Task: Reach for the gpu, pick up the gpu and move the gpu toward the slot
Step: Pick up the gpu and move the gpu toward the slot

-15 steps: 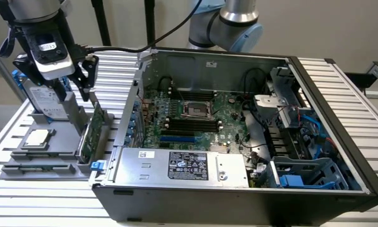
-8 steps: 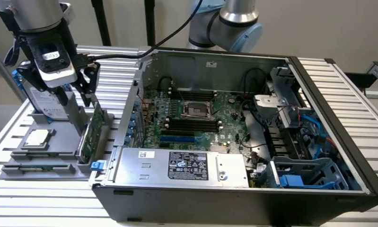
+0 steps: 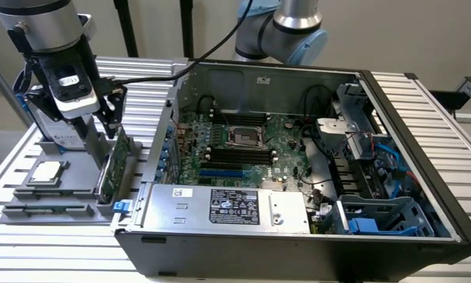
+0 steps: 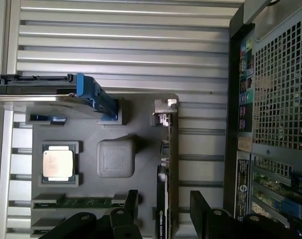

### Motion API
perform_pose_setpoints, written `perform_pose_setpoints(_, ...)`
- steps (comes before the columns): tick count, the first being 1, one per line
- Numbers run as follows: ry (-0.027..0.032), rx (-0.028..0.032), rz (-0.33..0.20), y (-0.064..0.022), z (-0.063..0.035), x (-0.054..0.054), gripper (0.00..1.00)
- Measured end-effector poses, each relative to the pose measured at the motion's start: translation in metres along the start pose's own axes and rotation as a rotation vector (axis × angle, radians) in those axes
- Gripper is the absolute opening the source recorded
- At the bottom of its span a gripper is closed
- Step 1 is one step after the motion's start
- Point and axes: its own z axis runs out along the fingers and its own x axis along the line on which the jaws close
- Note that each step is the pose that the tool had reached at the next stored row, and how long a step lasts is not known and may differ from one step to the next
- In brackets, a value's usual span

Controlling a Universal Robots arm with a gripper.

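Ribbed aluminium table (image 3: 46, 247) bears a grey parts tray (image 3: 23, 203) at the exterior view's left; the gpu (image 3: 109, 171) stands edgewise in it, beside the computer case (image 3: 298, 259); the gripper (image 3: 101, 124) straddles its top, fingers apart; grasp, lift and move apparently remain.

- Thin flat green circuit-board card (image 3: 111, 168) with a silver metal bracket (image 4: 164, 106) at one end.
- It stands on edge in a grey moulded tray (image 3: 30, 203), just beside the open black computer case (image 3: 298, 262).
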Motion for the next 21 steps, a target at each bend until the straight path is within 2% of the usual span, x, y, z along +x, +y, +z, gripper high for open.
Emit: perform_pose_setpoints(21, -0.0002, 0.0000, -0.001, -0.0036, 0.0381, -0.001, 0.54)
